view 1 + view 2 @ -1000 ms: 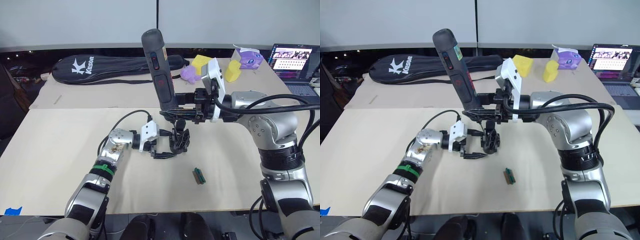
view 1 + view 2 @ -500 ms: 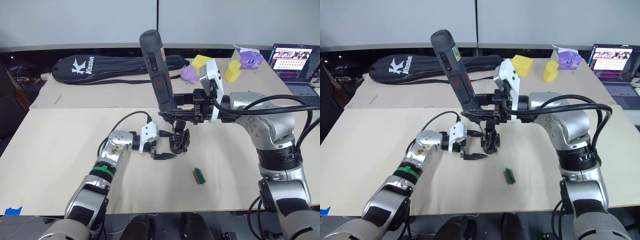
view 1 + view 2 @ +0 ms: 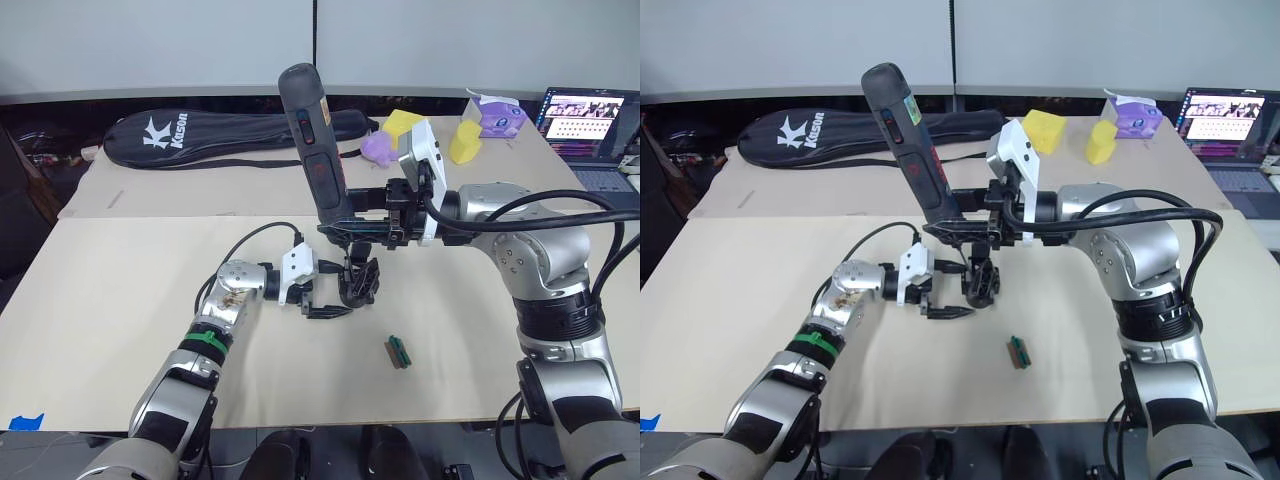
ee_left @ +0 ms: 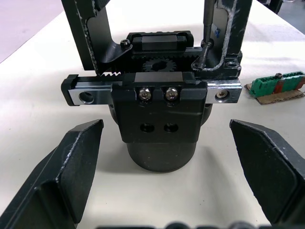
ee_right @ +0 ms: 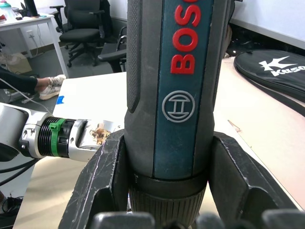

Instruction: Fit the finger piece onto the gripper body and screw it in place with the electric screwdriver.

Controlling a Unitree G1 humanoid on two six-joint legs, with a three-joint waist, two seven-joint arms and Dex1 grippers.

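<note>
You see almost no change: your right pincer (image 3: 352, 222) still clamps the upright electric screwdriver (image 3: 312, 140); the left pincer (image 3: 322, 304) stays open beside the gripper body (image 3: 359, 282).

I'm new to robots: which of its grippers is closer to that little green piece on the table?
Left. The left gripper hovers open above the table near the green piece; the right gripper is raised, holding the screwdriver.

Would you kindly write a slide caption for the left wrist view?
Open left gripper faces the gripper body on the table, screwdriver bit above it.
</note>
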